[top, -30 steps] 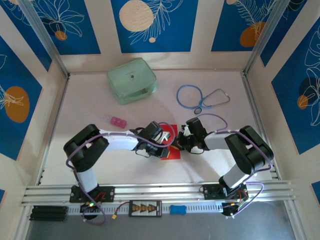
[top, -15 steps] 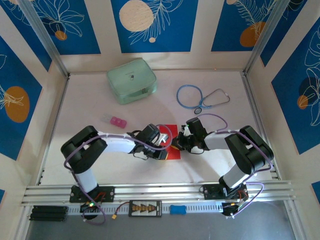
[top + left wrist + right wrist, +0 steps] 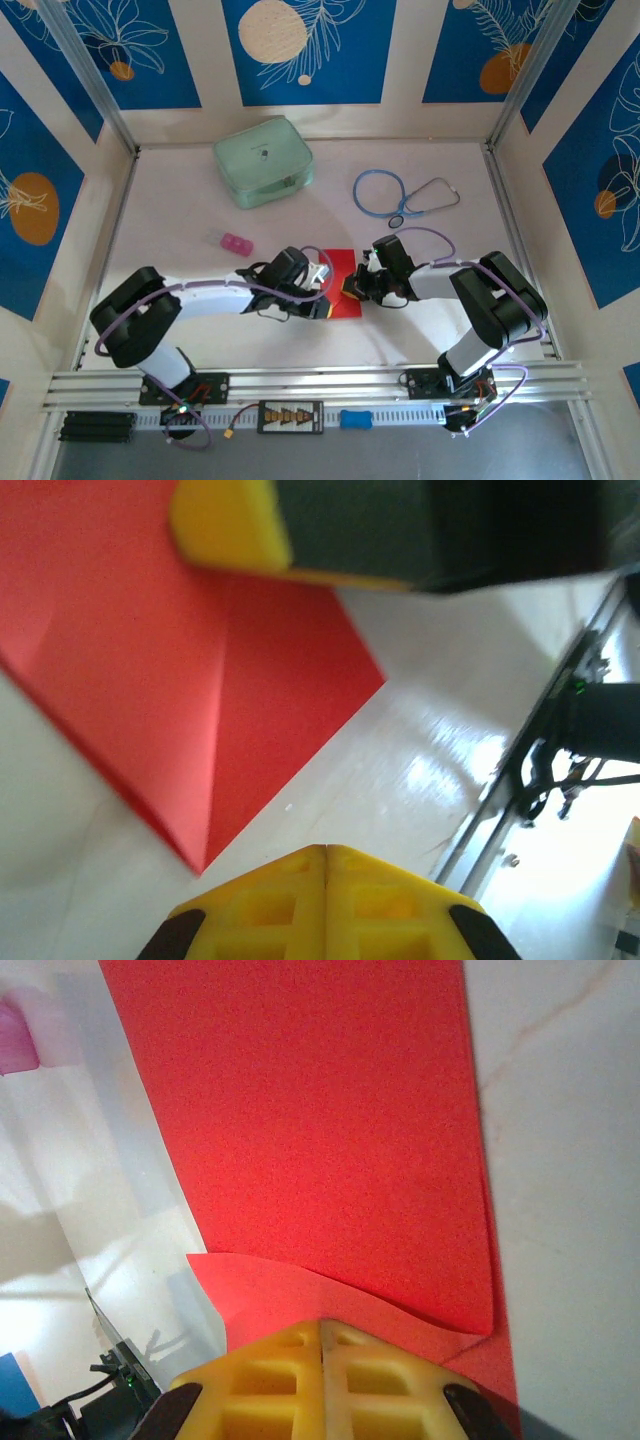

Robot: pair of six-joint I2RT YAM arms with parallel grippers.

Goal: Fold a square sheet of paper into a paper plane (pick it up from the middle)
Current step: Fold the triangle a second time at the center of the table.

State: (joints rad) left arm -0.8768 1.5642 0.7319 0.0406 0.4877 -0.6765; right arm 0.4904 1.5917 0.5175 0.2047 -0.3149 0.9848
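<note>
Square sheet of paper [image 3: 320, 1110]: thin, light, limp, slides on surface; take at raised flap. Left fingers [image 3: 270, 905] closed, empty. Right fingers [image 3: 270, 1375] closed against flap.

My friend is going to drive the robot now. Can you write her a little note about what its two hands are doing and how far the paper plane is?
Left gripper: shut, holding nothing, beside a corner of the square sheet of paper.
Right gripper: shut, tips at a folded-over flap of the sheet. I cannot tell if it presses on it.
Paper: red, lying on the table between the two grippers.
Done: one flap is folded over and a crease shows.
Left: the rest of the folds. It is not a pointed plane yet.
</note>
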